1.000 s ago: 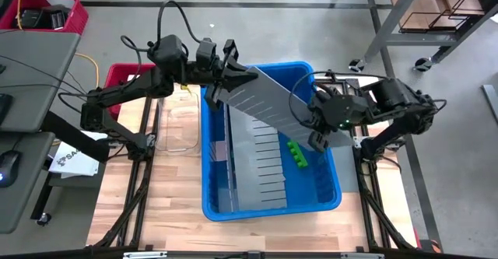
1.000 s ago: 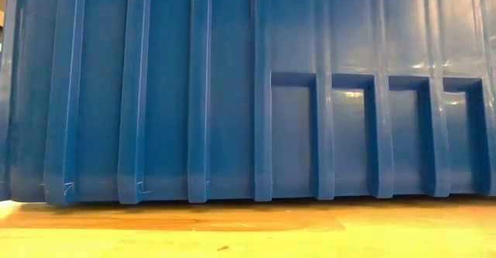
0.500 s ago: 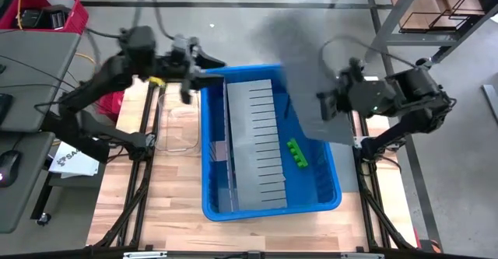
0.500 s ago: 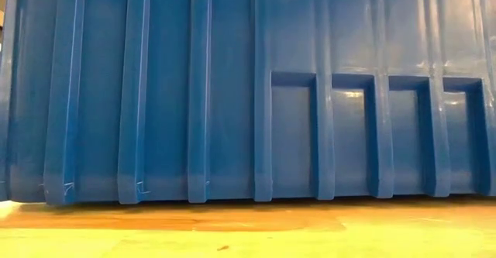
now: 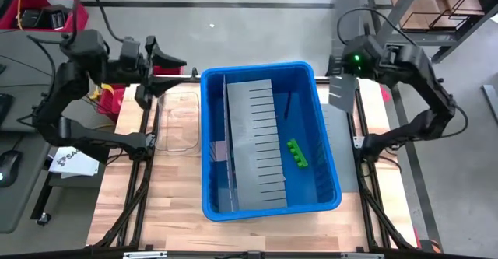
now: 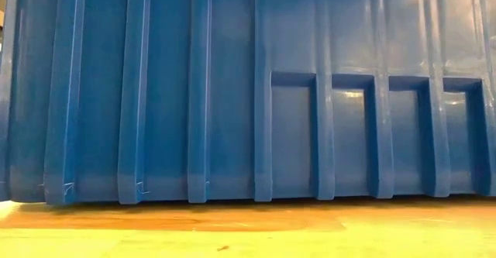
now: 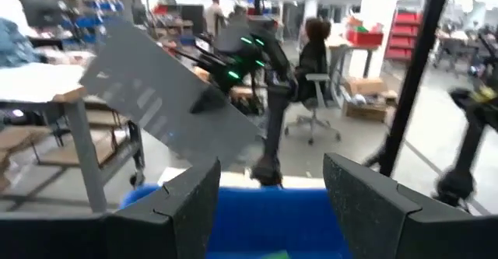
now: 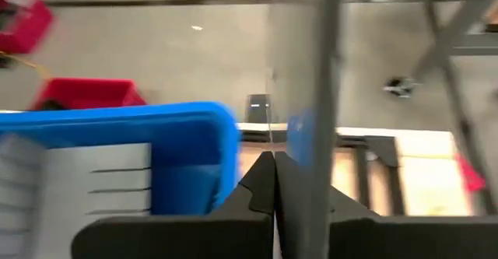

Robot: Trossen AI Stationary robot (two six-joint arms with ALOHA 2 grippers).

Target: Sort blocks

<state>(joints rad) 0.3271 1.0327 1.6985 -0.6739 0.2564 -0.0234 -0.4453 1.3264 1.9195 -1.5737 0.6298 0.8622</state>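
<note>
Beside the desk (image 5: pixel 179 212), on its left edge, lies a white sheet (image 5: pixel 71 159) printed with dark letters starting "SA"; rest unreadable. No other writing legible anywhere.

Left of the blue bin (image 5: pixel 212 204), above the desk's far-left corner, hangs the left gripper (image 5: pixel 166 71), jaws spread apart and holding nothing. Seen from its wrist: 2 dark fingers (image 7: pixel 179 204) wide apart, with bare space between them above the bin's blue rim (image 7: pixel 264 212).

Beyond the bin's far-right corner, raised high, sits the right gripper (image 5: pixel 341 78), jaws shut tight on the edge of a grey divider panel (image 5: pixel 340 96). Panel hangs clear of the bin, over the desk's right rail, touching nothing else. From the left wrist, same panel (image 7: pixel 167 103) shows as a broad grey slab with short slots, tilted, held partway along its long edge by the far arm. From the right wrist, closed fingers (image 8: pixel 268 193) meet with no gap, and the panel (image 8: pixel 320 96) appears edge-on as a thin grey strip.

Inside the bin: a slotted grey panel (image 5: pixel 257 142) lying flat across the left and middle floor, and green blocks (image 5: pixel 296 153) in a short diagonal row on the bare blue floor just right of it. Other block colours not visible.

Left of the bin, a clear tray (image 5: pixel 180 123) rests on the desk. At table height, only the bin's ribbed blue wall (image 6: pixel 232 87) fills the sight.
</note>
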